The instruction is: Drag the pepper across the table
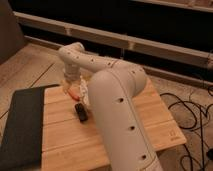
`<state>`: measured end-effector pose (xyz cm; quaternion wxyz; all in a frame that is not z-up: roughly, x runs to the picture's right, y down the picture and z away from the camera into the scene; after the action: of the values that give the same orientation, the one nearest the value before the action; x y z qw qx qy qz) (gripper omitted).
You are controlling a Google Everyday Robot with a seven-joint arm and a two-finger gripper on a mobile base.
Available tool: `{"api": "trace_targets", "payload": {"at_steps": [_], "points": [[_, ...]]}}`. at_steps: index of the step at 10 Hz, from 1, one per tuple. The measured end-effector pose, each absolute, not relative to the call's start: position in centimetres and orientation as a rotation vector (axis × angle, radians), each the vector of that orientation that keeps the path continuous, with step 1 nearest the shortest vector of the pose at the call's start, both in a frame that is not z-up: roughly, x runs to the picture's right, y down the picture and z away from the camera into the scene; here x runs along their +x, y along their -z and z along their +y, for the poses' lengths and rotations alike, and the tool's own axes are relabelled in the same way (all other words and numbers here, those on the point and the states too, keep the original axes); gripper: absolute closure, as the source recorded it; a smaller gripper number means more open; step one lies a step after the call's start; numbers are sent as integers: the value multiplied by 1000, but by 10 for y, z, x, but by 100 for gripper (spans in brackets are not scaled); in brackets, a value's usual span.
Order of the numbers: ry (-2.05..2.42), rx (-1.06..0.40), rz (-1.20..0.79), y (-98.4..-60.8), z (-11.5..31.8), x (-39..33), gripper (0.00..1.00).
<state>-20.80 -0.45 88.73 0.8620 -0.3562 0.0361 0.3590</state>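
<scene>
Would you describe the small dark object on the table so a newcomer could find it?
On the light wooden table, right of the dark grey mat, the robot's hand hangs by an orange-red pepper near the far-left corner. Nearer the camera lies the small dark object: the only black, oblong thing there.

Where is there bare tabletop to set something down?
Bare: the table planks right of the arm, out to the right edge; also the front strip between the dark mat and the arm. Crowded: back left, where the gripper sits at the pepper, dark object just in front.
</scene>
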Motion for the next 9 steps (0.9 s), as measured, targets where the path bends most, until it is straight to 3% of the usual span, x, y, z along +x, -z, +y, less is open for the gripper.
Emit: {"api": "trace_targets", "payload": {"at_steps": [9], "points": [[-547,-857,93,-928,2,-247,35]]}}
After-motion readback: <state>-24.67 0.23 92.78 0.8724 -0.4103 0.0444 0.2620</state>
